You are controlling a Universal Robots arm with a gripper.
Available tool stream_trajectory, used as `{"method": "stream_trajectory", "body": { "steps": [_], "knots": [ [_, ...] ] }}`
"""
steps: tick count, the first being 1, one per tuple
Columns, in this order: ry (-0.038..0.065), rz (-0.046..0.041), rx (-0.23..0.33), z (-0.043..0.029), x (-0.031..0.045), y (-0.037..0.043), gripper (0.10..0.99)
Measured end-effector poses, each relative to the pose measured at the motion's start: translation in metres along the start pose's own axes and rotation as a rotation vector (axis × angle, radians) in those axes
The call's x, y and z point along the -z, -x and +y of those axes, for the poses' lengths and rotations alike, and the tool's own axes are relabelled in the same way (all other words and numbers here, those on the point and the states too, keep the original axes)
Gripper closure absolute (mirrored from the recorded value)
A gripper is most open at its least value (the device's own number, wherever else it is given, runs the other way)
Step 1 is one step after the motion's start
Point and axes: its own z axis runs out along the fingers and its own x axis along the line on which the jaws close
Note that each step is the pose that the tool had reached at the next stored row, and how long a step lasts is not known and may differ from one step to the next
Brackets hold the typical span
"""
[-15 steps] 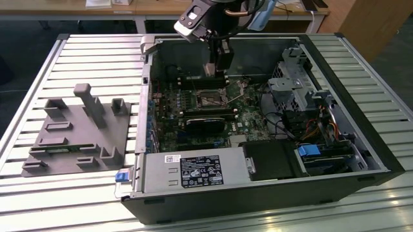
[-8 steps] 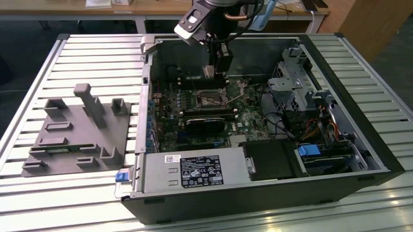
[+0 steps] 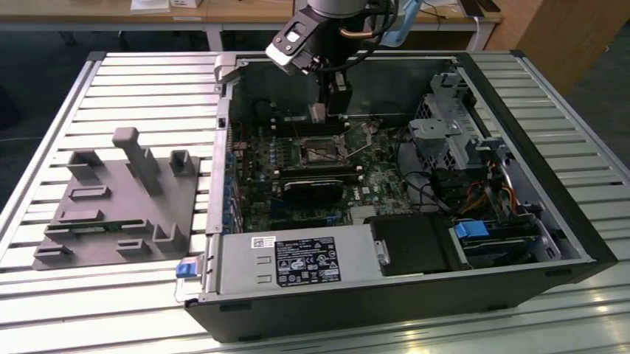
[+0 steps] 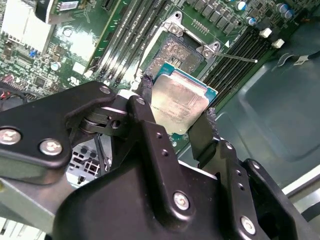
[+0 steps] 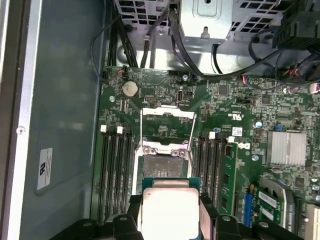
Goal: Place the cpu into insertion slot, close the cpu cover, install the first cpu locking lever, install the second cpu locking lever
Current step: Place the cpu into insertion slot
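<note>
- The hand [image 4: 176, 107] is clenched on the cpu [image 4: 182, 97]. Its two black fingers [image 4: 146, 95] press on opposite edges of the chip, which faces up with its dull silver top showing.
- In the first wrist view the cpu [image 5: 169, 212] sits between the finger tips, just short of the insertion slot [image 5: 165, 167]. Its far edge overlaps the slot's near rim, and the chip is not seated.
- In the second wrist view the chip hangs clear of the green board [image 4: 75, 40], tilted, with the open insertion slot [image 4: 177, 52] just beyond it.
- The cpu cover [image 5: 167, 125] is swung open and lies back on the far side of the slot.
- Rows of memory slots [image 5: 115, 175] run along both sides of the slot.
- From the exterior view the hand [image 3: 330, 110] reaches down into the open computer case [image 3: 394, 302], which rests on the slatted bench [image 3: 147, 81]. A grey fixture [image 3: 118, 199] lies on the bench toward the exterior view's left.
</note>
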Motion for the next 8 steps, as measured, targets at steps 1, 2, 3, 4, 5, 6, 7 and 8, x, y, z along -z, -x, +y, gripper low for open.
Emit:
{"method": "stream_trajectory", "body": {
  "steps": [1, 2, 3, 4, 5, 6, 7, 8],
  "knots": [
    [0.0, -0.0005, -0.002, 0.0001, -0.0017, -0.0007, 0.549],
    [0.0, -0.0005, -0.004, 0.0001, -0.0033, -0.001, 0.549],
    [0.0, -0.0008, -0.004, 0.0002, -0.0046, -0.0013, 0.549],
    [0.0, -0.0014, -0.005, 0.0002, -0.0058, -0.0014, 0.549],
    [0.0, -0.0017, -0.005, 0.0001, -0.0067, -0.0014, 0.549],
    [0.0, -0.0021, -0.005, 0.0001, -0.0076, -0.0015, 0.549],
    [0.0, -0.0022, -0.005, 0.0001, -0.0085, -0.0015, 0.549],
    [0.0, -0.0032, -0.005, 0.0001, -0.0093, -0.0014, 0.549]
  ]
}}
